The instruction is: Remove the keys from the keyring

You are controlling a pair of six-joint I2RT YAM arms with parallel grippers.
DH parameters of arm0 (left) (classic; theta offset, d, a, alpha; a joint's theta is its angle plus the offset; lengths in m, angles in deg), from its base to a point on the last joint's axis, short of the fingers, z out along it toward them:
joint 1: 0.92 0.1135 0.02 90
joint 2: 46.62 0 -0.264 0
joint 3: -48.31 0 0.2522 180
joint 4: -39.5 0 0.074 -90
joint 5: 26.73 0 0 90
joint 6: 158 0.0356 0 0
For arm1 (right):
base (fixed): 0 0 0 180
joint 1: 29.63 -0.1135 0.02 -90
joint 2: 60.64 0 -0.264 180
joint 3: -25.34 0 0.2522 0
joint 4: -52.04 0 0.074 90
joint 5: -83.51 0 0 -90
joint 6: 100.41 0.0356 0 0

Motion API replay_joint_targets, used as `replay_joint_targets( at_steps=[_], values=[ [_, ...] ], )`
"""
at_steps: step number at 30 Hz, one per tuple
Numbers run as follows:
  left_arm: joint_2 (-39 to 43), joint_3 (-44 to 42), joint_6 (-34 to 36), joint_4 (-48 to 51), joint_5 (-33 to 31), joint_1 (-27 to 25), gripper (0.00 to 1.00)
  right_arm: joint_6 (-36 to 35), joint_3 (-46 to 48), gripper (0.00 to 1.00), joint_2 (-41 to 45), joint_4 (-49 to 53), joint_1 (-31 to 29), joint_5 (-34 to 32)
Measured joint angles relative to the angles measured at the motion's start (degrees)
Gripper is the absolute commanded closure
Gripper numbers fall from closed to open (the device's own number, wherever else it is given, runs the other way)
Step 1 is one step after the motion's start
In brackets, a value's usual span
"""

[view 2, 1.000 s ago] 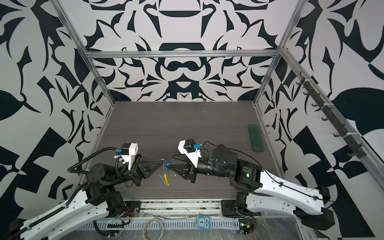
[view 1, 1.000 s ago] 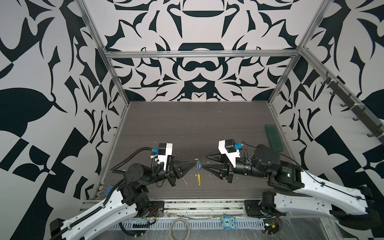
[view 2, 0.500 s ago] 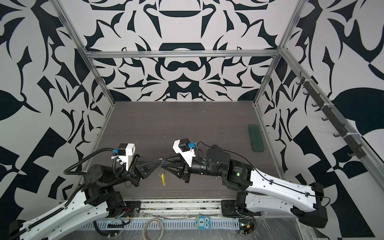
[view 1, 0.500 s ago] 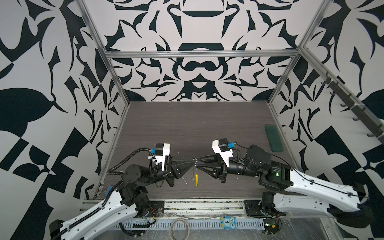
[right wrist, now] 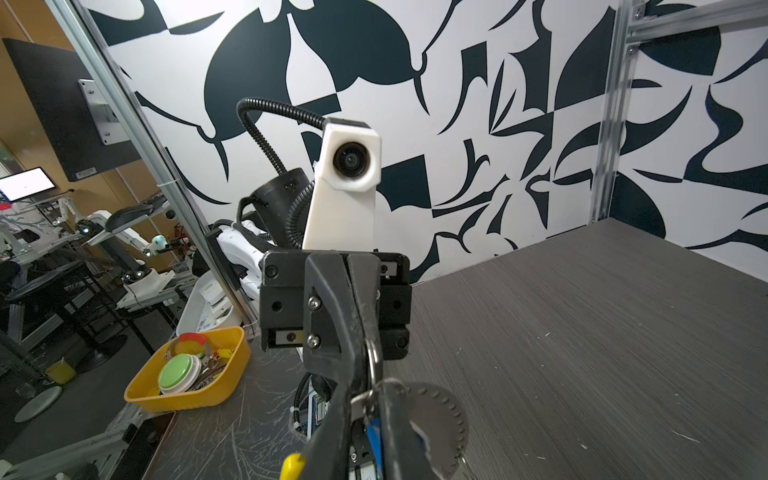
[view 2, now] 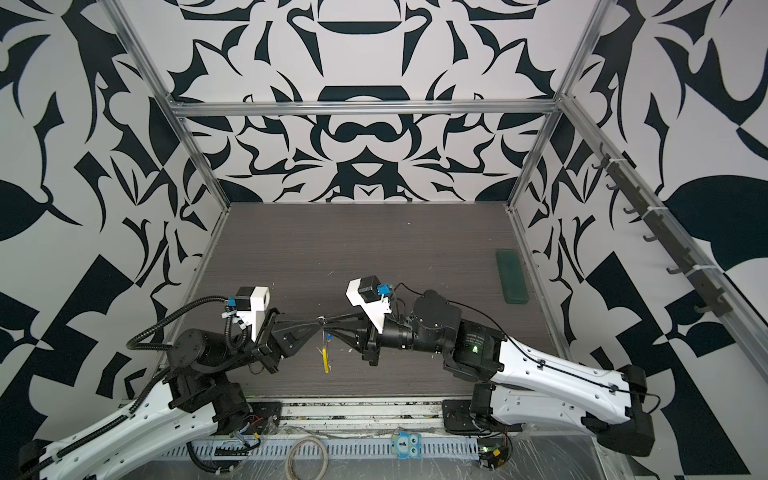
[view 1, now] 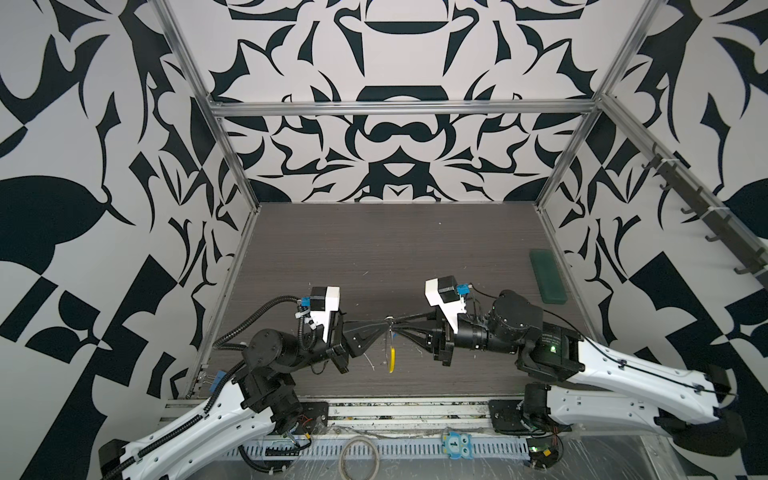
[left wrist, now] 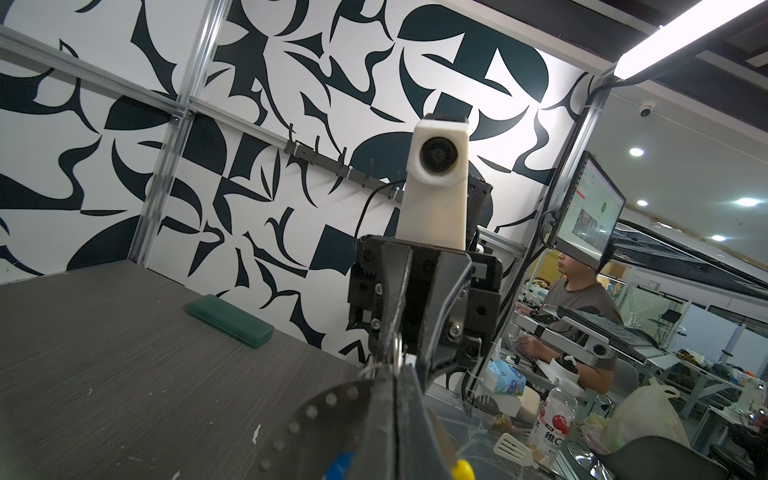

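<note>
Busy black-and-white patterned walls boxed in a dark wood-grain tabletop (view 1: 374, 249), bare apart from a green case (view 1: 547, 276) lying along its right edge. All the action was up in the air near the front edge, roughly midway along it.

The left end effector (view 1: 380, 328) was clenched on the keyring (view 1: 390, 361) up by the small metal ring (right wrist: 374, 356). That left the floppy loop hanging straight down, with the yellow section (view 2: 326, 359) at the bottom. My guess is that was on purpose: one arm plays anchor and gravity keeps the loop out of the way.

The right end effector (view 1: 397, 329) sat tip to tip with it. In the right wrist view its jaws looked pinched onto the blue key (right wrist: 374, 434), just beside the left one's tips. Makes sense if the plan was to work the tag off against a fixed hold. No sign of the red key in any view.
</note>
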Motion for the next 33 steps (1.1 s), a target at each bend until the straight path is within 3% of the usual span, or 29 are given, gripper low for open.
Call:
replay_joint_targets(
  at_steps=[7, 13, 17, 19, 25, 33],
  values=[
    [-0.26, 0.00, -0.02, -0.70, -0.04, 0.00, 1.00, 1.01, 0.00, 1.00, 0.00, -0.44, 0.02, 0.31],
    [-0.46, 0.00, -0.07, -0.90, -0.02, 0.00, 1.00, 1.07, 0.00, 1.00, 0.00, -0.46, 0.02, 0.31],
    [-0.44, 0.00, -0.13, -0.63, -0.13, 0.00, 0.75, 1.07, 0.00, 1.00, 0.11, 0.02, 0.04, 0.39],
    [-0.26, 0.00, -0.68, 0.33, -0.31, 0.00, 0.68, 1.01, -0.15, 1.00, 0.17, 1.68, 0.07, 0.63],
    [2.56, 1.79, -0.52, 9.35, -0.39, 0.00, 0.69, -0.81, -4.24, 1.00, 0.20, 12.63, 0.33, 2.27],
    [0.15, 13.62, 2.64, 26.43, 3.23, 0.00, 0.75, -4.79, -11.54, 1.00, 0.00, 25.70, 1.53, 5.90]
  ],
)
